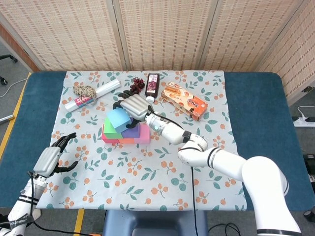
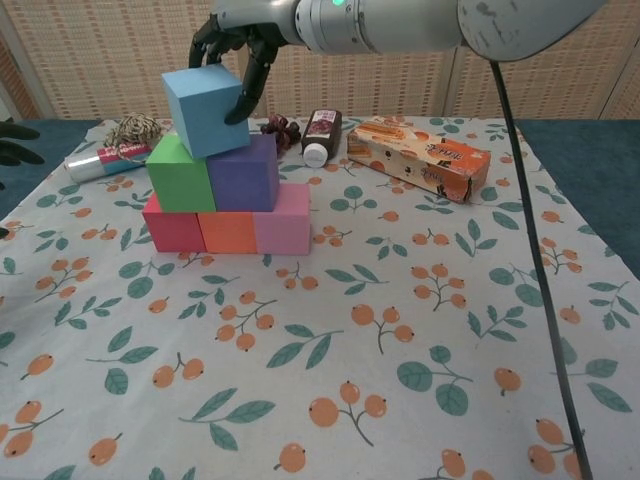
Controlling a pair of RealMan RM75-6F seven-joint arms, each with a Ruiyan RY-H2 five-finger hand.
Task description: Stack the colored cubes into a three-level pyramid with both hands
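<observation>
Base level: a red cube [image 2: 172, 226], an orange cube [image 2: 228, 232] and a pink cube [image 2: 282, 224] are set touching in one row on the floral cloth [image 2: 420, 330], so that a broad footing is given to the upper levels.
Second level: a green cube [image 2: 180, 174] and a purple cube [image 2: 246, 172] are seated side by side on that row, each placed across a seam below.
Top cube: the blue cube [image 2: 205, 110] is found at the apex, over the seam between green and purple; it is seen tilted rather than flat, so it is judged not yet fully settled.
Right hand: the right hand [image 2: 232, 40] is reached in from the right of the stack, with its fingers [image 2: 250, 85] curled down onto the blue cube's right and rear faces; the cube appears to be grasped, though the far-side contact is hidden in both views.
Left hand: the left hand [image 1: 51, 157] is held released, fingers apart, near the cloth's near-left edge and well apart from the stack, so the work area is kept free.
Stage: the final placement is judged to be under way, with the apex being squared.
Risk: a sideways push could shift the second-level pair.
</observation>
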